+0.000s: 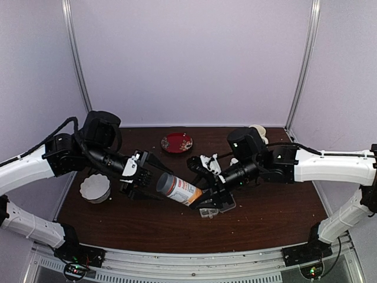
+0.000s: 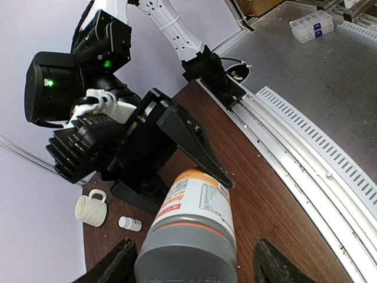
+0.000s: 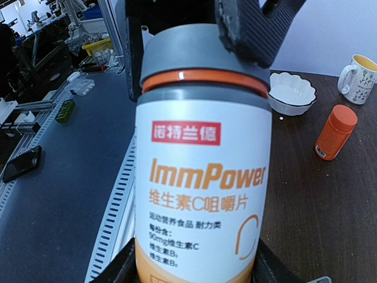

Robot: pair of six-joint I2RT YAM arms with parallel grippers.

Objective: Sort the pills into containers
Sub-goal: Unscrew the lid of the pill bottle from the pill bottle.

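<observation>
Here the right gripper [image 1: 206,190] is clamped on the lower body of the orange-and-white bottle [image 1: 184,191], holding it tilted above the table [image 1: 265,218]. The left gripper [image 1: 152,180] straddles its grey cap [image 2: 188,250], jaws parted, not yet pinching. The clear organizer box [image 1: 208,213] lies just beneath the right gripper.

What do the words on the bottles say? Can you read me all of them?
"诺特兰德": white letters in a red box on the big bottle
"ImmPower": orange letters, same label
"维生素C咀嚼片": orange, just below
"90mg维生素C": small grey print lower down
The label on the small orange bottle is too small to read.
</observation>
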